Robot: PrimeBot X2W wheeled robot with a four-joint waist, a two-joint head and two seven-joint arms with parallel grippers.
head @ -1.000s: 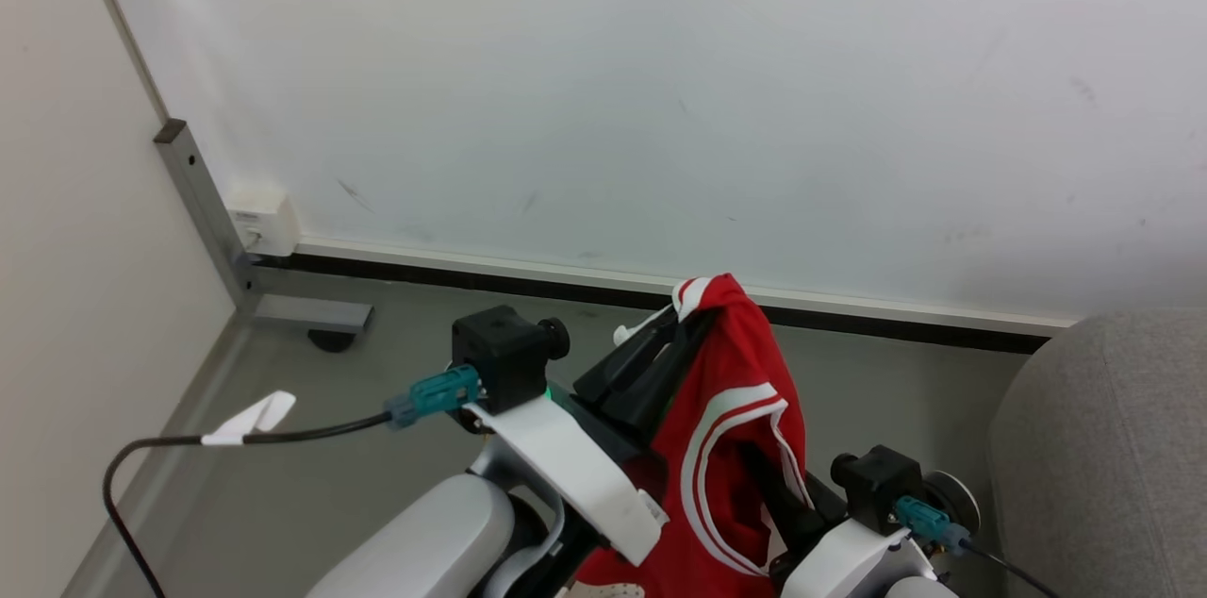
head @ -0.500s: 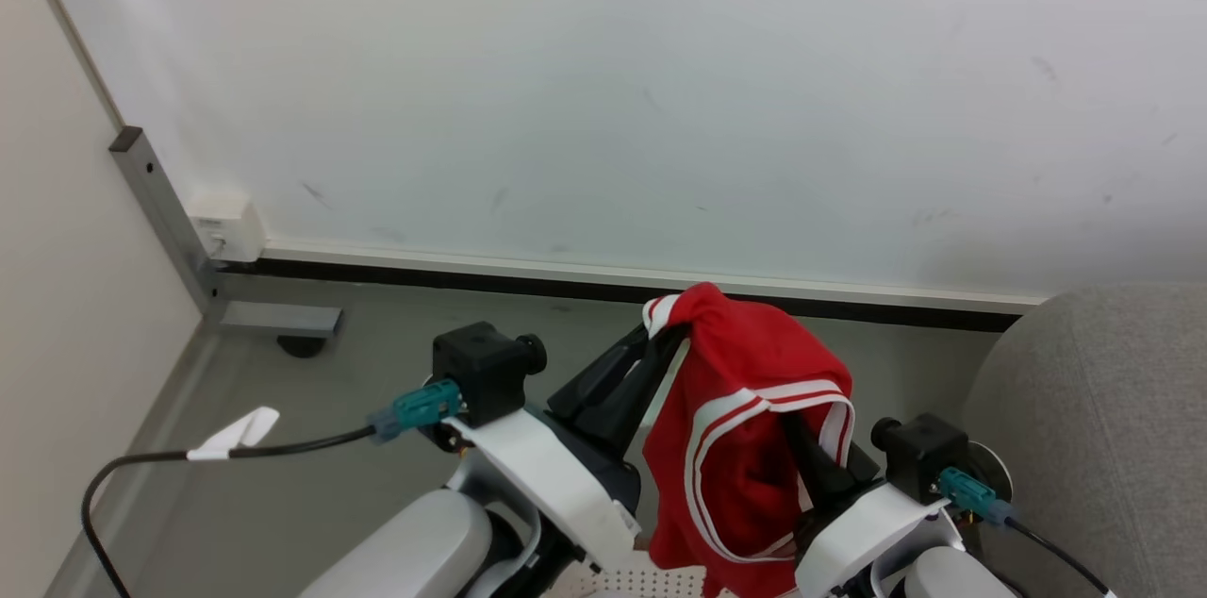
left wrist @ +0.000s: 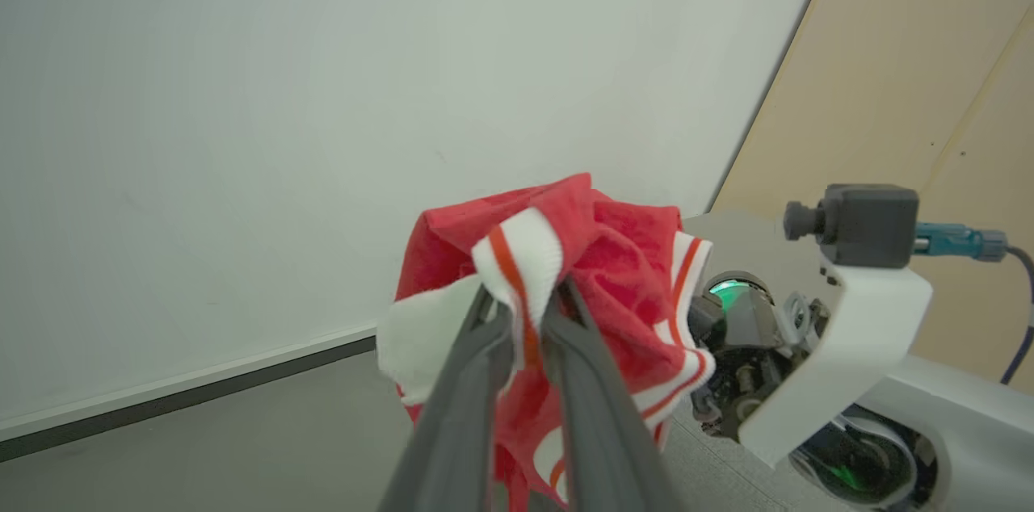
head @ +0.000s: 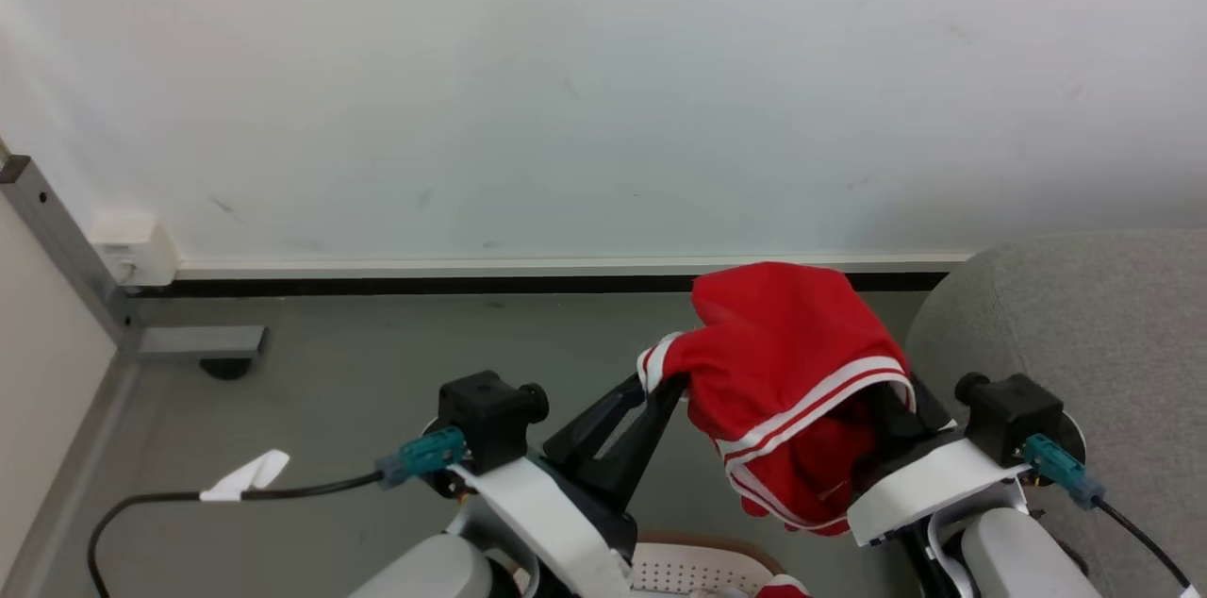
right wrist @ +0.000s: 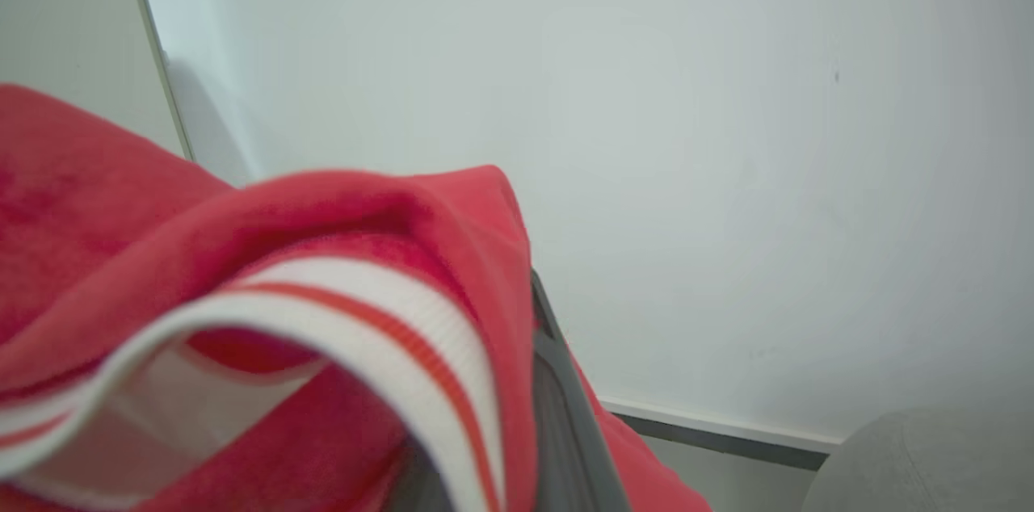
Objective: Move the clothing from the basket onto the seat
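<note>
Head view: left claw (head: pixel 660 379) holds the clothing (head: pixel 792 357) up, outside the basket (head: pixel 700 570)

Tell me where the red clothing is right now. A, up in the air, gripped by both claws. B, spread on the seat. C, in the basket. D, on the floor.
A: the clothing hangs above the floor between the left claw, pinching its white trim, and the right claw, beside the seat, not on it.
</note>
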